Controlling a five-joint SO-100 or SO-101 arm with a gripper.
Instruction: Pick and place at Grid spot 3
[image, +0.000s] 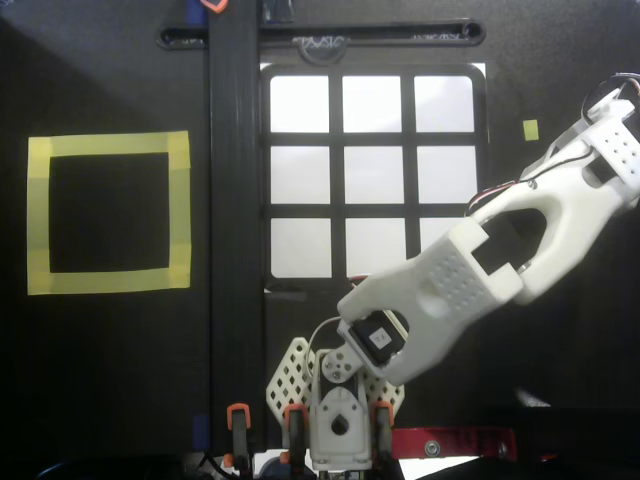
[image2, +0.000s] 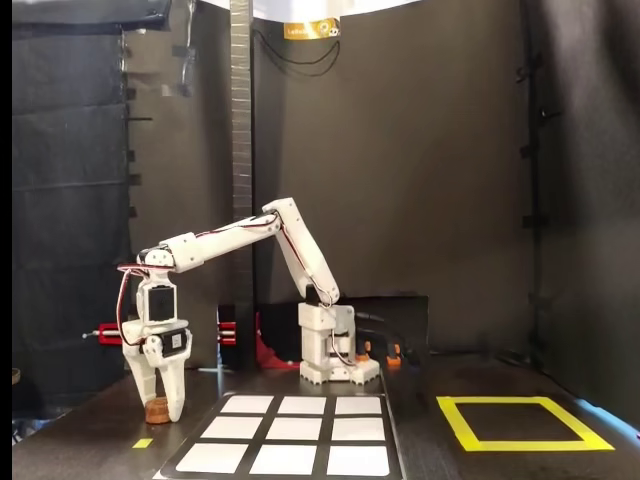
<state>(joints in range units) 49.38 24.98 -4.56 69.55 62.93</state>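
Observation:
In the fixed view my gripper (image2: 162, 408) points down at table level, left of the grid. A small brown round object (image2: 156, 409) sits on the table between its fingertips; the jaws stand on either side of it, and I cannot tell whether they press on it. Grid spot 3 is the top-right white cell in the overhead view (image: 443, 103) and the near-left cell in the fixed view (image2: 212, 458); it is empty. In the overhead view the arm (image: 520, 240) reaches right, and the object is hidden under it.
A small yellow tape marker (image: 530, 129) lies right of the grid and shows near the gripper in the fixed view (image2: 143, 442). A large yellow-tape square (image: 108, 213) lies on the other side of the grid. A black vertical bar (image: 236, 200) crosses the overhead view.

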